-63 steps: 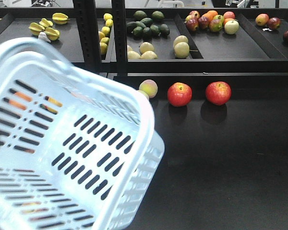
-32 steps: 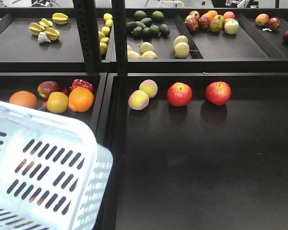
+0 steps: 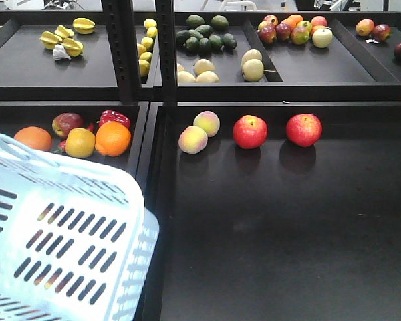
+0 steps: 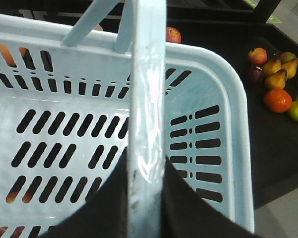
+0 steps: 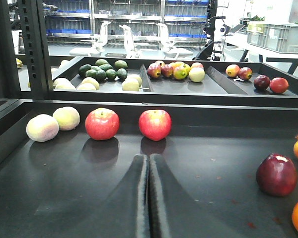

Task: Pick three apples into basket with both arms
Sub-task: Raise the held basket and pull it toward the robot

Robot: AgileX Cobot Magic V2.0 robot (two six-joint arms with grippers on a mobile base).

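Front view: bright, even overhead light. The two red apples (image 3: 250,131) throw soft shadows toward 6 o'clock on the dark surface (image 3: 287,234). The basket (image 3: 60,221), at 8 o'clock, is overexposed to near-white and slightly soft. Left wrist view: the basket handle (image 4: 148,99) sits close to the lens, out of focus, with a glare streak along it. Right wrist view: the right pincer (image 5: 148,163) at 6 o'clock is blurred. The background at 12 o'clock is washed out. The surface carries a dull sheen.
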